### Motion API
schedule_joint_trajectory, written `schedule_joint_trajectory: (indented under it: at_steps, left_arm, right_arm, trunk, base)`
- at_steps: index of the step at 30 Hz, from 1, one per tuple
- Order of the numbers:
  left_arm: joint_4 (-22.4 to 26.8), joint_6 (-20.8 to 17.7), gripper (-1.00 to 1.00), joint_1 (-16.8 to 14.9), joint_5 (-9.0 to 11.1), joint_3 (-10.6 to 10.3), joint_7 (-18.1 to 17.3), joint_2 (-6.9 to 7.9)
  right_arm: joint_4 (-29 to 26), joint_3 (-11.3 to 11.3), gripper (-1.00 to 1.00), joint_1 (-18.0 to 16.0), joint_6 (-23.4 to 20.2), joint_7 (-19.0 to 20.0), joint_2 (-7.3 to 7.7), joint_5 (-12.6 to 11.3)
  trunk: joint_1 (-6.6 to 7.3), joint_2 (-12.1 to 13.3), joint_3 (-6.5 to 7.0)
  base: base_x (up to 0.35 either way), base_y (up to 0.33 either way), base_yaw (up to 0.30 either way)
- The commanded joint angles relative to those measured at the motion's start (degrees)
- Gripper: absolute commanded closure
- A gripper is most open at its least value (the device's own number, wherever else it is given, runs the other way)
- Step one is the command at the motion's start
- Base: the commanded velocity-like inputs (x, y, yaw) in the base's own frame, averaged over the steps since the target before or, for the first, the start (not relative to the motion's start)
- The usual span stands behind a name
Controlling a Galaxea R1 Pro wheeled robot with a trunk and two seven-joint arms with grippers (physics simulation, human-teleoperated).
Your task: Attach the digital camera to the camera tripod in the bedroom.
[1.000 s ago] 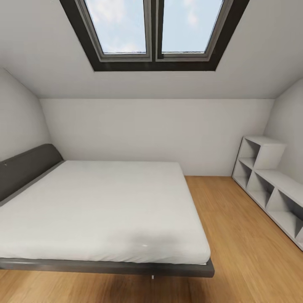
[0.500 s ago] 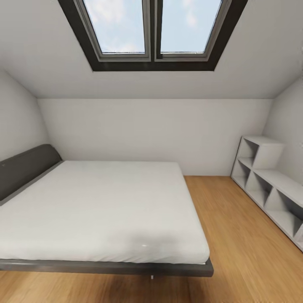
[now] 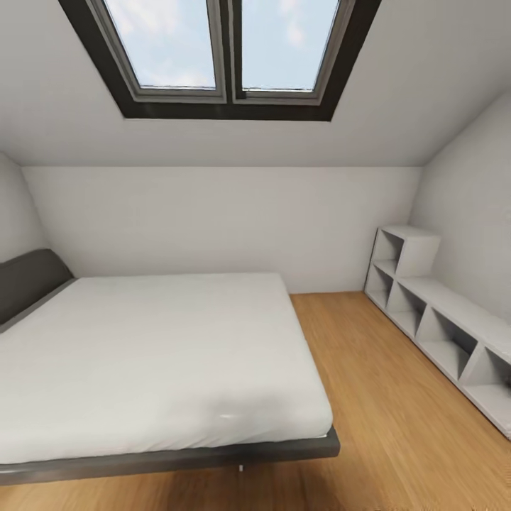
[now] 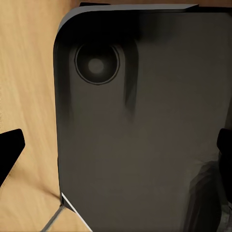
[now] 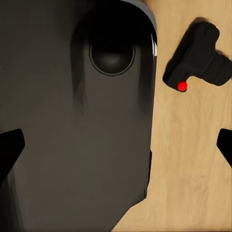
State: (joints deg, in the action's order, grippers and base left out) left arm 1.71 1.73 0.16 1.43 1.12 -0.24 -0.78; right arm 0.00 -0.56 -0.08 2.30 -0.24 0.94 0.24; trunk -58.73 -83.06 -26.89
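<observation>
The digital camera (image 5: 195, 58), small and black with a red round button, lies on the light wood floor in the right wrist view, just beside my dark base (image 5: 77, 121). My right gripper (image 5: 116, 147) hangs above base and floor, open, with one of its black fingertips (image 5: 9, 150) at each picture edge and nothing between them. My left gripper (image 4: 116, 150) is likewise open over the dark base (image 4: 145, 135), holding nothing. The head view looks into the bedroom with its white bed (image 3: 156, 355). The camera tripod is out of view.
A dark-framed double skylight (image 3: 220, 50) sits in the sloped ceiling. White cube shelves (image 3: 440, 319) run along the right wall. A strip of wood floor (image 3: 383, 397) lies between bed and shelves. The grey headboard (image 3: 28, 280) is at the left.
The head view has swung to the right: bed, skylight and shelves all sit further left in the picture. Nothing in the room itself has moved.
</observation>
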Motion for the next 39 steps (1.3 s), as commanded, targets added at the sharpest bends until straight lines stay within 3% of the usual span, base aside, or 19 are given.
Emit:
schedule_joint_trajectory:
  at_steps: [1, 29, 39]
  left_arm:
    - [0.04, 0.12, -1.0, 0.02, 0.15, 0.1, -0.02, -0.01]
    - [0.05, 0.19, -1.0, 0.02, 0.08, 0.02, -0.11, -0.01]
    - [0.13, 0.2, -1.0, 0.02, 0.06, 0.02, -0.11, -0.01]
  right_arm:
    - [0.0, -0.05, -1.0, -0.01, 0.16, -0.02, 0.01, 0.02]
    - [0.0, -0.12, -1.0, -0.01, 1.64, -0.01, -0.11, 0.21]
    - [0.0, -0.19, -1.0, -0.01, 2.24, 0.39, -0.27, 0.28]
  trunk:
    - [0.0, -0.02, -0.04]
    - [0.0, -0.02, -0.03]
    - [0.0, -0.02, 0.26]
  base:
    - [0.0, 0.0, -0.161]
    - [0.0, 0.0, -0.014]
    - [0.0, 0.0, -0.189]
